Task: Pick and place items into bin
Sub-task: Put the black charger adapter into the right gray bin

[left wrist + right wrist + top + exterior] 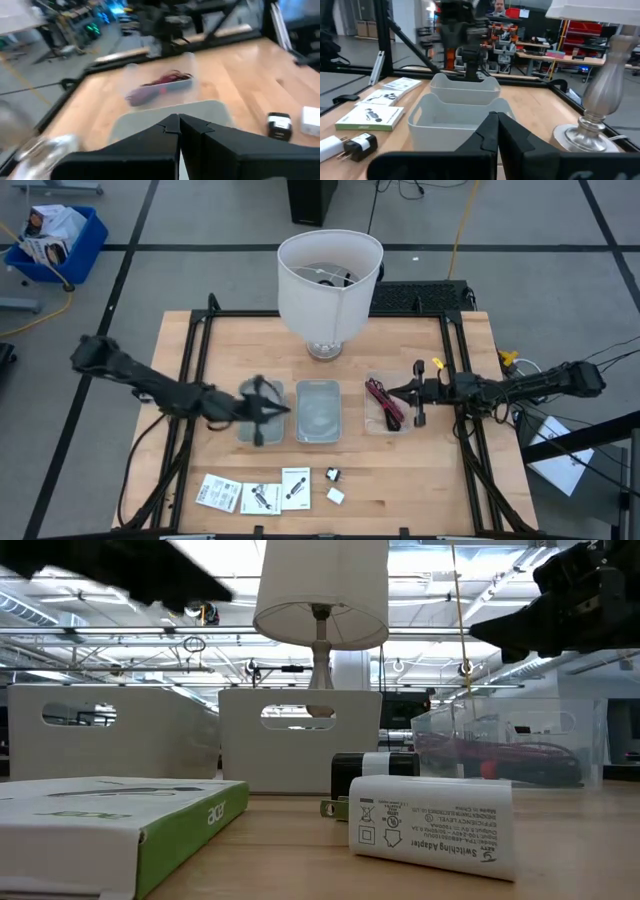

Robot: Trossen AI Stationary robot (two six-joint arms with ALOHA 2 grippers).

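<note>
Several flat white packets (260,496) with black print lie along the table's near edge, with a small black part (332,475) and a small white part (336,496) to their right. My left gripper (278,411) hangs shut above the left grey bin (248,430), pointing toward the middle grey bin (318,412); its fingers (170,131) hold nothing that shows. My right gripper (392,391) is shut too, with nothing between its fingers (489,131). It hovers over the clear bin (386,420), which holds black and dark-red cables.
A big white lampshade (330,280) on a metal foot stands at the table's far middle, behind the bins. Black frame rails (196,370) run along the table's left and right sides. Bare wood lies between the bins and the packets.
</note>
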